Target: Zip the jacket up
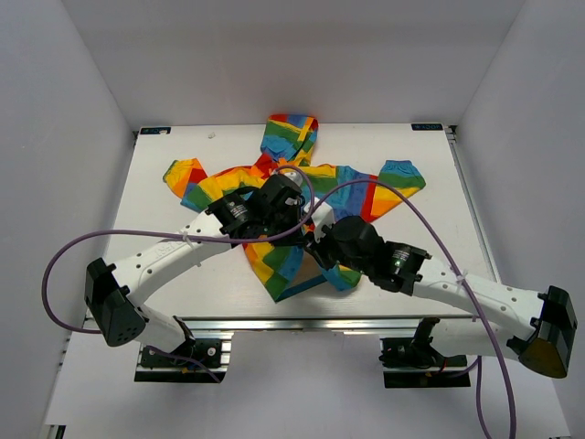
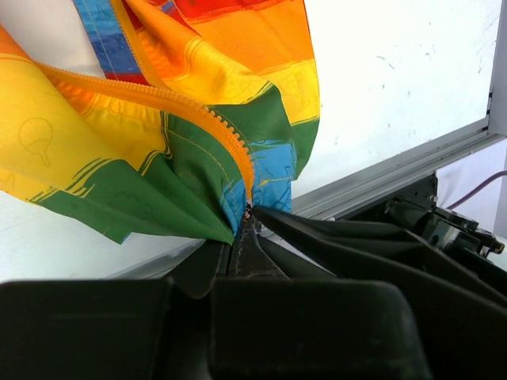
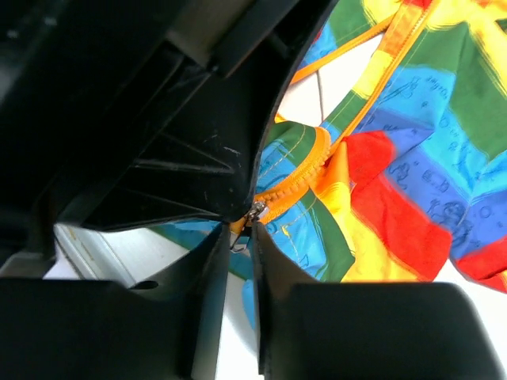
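The rainbow-striped jacket [image 1: 274,183] lies flat on the table, hood [image 1: 291,135] at the far side. Its lower front is bunched up between the two grippers. My left gripper [image 1: 298,227] is shut on the jacket's bottom hem [image 2: 230,207], right at the low end of the orange zipper [image 2: 198,111]. My right gripper [image 1: 318,249] comes in from the right and meets it there. In the right wrist view its fingers [image 3: 265,261] stand a narrow gap apart, closing on the small metal zipper pull [image 3: 242,233], which hangs from the slider [image 3: 255,211].
The left gripper's black body [image 3: 142,119] fills the upper left of the right wrist view, touching distance from my right fingers. The table's front aluminium rail [image 2: 396,170] runs just below the hem. White walls [image 1: 73,91] enclose the table on three sides.
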You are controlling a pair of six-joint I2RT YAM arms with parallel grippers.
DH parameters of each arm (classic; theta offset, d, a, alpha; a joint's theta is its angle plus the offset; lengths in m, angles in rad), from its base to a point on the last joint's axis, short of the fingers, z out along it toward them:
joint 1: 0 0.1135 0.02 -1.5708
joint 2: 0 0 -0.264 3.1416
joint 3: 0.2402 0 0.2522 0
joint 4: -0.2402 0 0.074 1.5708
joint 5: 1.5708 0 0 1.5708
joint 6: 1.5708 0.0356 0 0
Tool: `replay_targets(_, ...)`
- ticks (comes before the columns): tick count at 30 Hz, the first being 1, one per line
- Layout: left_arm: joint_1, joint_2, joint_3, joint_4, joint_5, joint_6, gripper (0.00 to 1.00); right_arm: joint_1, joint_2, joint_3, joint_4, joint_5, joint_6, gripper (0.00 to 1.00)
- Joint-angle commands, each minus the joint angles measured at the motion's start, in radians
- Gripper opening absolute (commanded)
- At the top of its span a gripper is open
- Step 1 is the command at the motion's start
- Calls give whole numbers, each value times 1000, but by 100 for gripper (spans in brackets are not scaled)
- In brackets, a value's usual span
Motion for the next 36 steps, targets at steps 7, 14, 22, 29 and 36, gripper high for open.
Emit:
replay_targets(7, 3, -31, -2, 35, 30, 22, 0, 6, -70, -35, 114, 73, -10, 4)
replay_targets(14, 3, -40, -14, 40, 30, 25, 0, 6, -33, -22, 80, 53, -10, 3)
replay_targets(22, 3, -47, -11, 40, 30, 36, 0, 6, 12, -6, 34, 2, -37, 11)
replay_targets(29, 3, -44, -7, 34, 30, 44, 0, 6, 9, -17, 34, 39, -24, 19)
replay_targets(36, 2, -46, -16, 50, 79, 47, 0, 6, -8, -43, 82, 36, -24, 21)
